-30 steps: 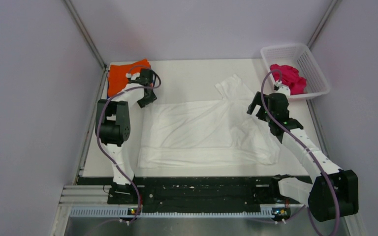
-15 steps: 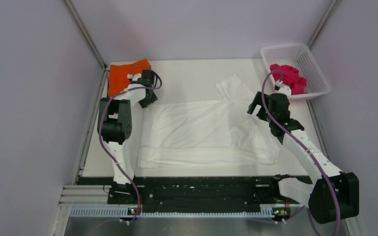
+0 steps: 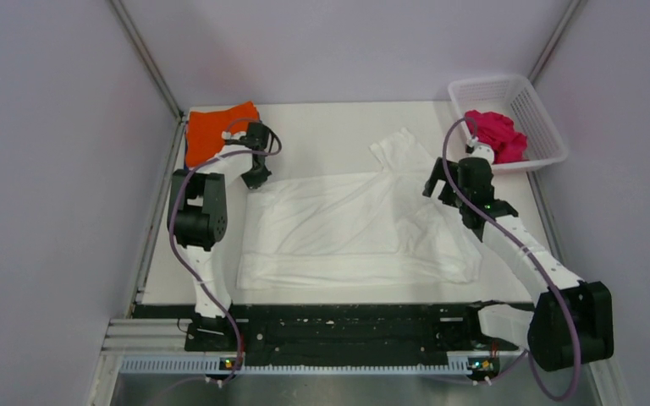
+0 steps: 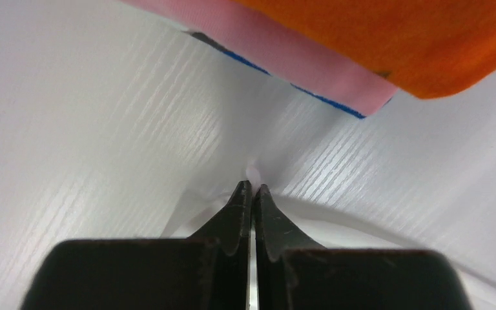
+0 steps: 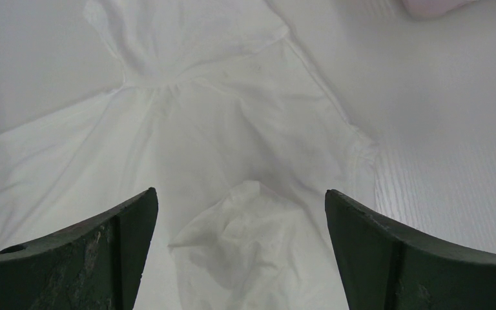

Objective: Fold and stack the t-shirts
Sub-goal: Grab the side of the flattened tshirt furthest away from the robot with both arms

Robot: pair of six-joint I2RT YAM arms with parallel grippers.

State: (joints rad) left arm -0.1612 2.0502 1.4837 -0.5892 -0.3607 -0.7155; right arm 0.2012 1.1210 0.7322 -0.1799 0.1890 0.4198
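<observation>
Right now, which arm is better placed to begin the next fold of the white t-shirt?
Left. The left gripper is shut on the far left corner of the white t-shirt, so it can likely lift now. The right gripper hangs open above the right side, gripping nothing.

Bright, even light — faint shadows; near edges of wrist views blurred.
</observation>
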